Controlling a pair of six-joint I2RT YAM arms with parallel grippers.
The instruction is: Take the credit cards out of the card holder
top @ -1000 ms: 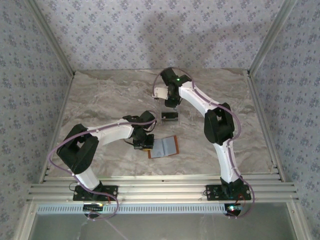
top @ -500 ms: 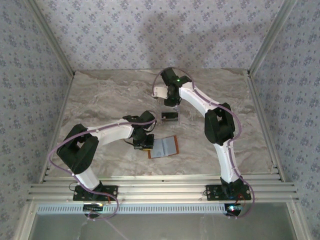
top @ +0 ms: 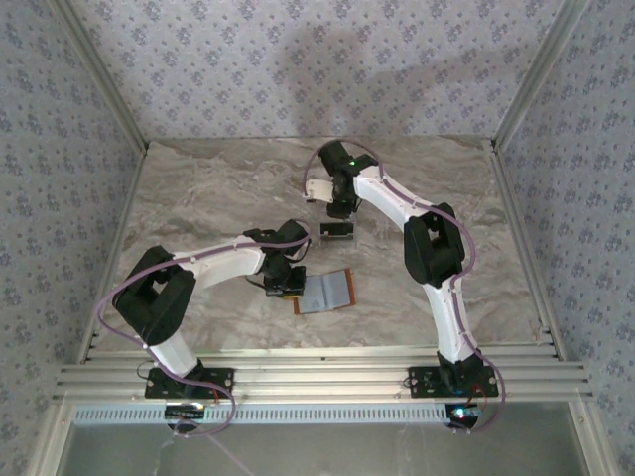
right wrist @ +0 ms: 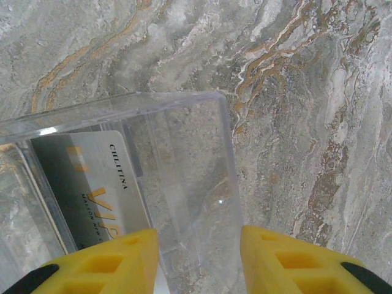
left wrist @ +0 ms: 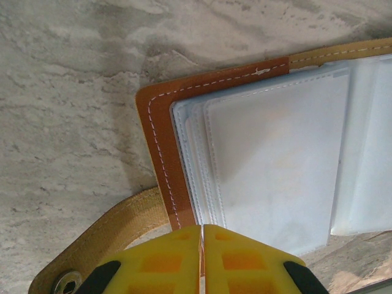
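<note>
Change since earlier frame: R arm's wrist has come down a little. L arm and card holder unchanged.

1. Card holder (top: 327, 292) (left wrist: 160, 141): brown, white stitching, lying open and flat on marble table (top: 198, 198). Pale see-through sleeves (left wrist: 275, 159) stacked inside, edges stepped. Closing strap (left wrist: 104, 236) with metal snap (left wrist: 67, 283) pokes out from under holder's left edge.

2. Left gripper (top: 283, 288) (left wrist: 201, 236): at holder's left edge. Yellow fingers pressed together, jaws narrow as can be, a thin brown sliver of the holder's border visible between them.

3. Clear tray (top: 337, 220) (right wrist: 122, 101): see-through plastic, on table just beyond holder's far edge, not touching it.

4. Credit card (right wrist: 92, 190): pale silvery, orange "VIP" lettering, in the tray beyond the holder, leaning against its inner wall. From the top view a dark strip shows low in the tray; cannot tell what it is.

5. Right gripper (top: 338, 205) (right wrist: 199, 245): beyond holder, directly over tray. Yellow fingers (right wrist: 110, 257) stand apart, about half wide, nothing clamped between them. Tray's right wall lies below the gap; cannot tell whether any fingertip touches the plastic.

6. Surround: patterned wallpaper panels (top: 298, 59) on three sides, well beyond the holder; alu rail (top: 317, 382) on holder's near side carrying both arm bases.
</note>
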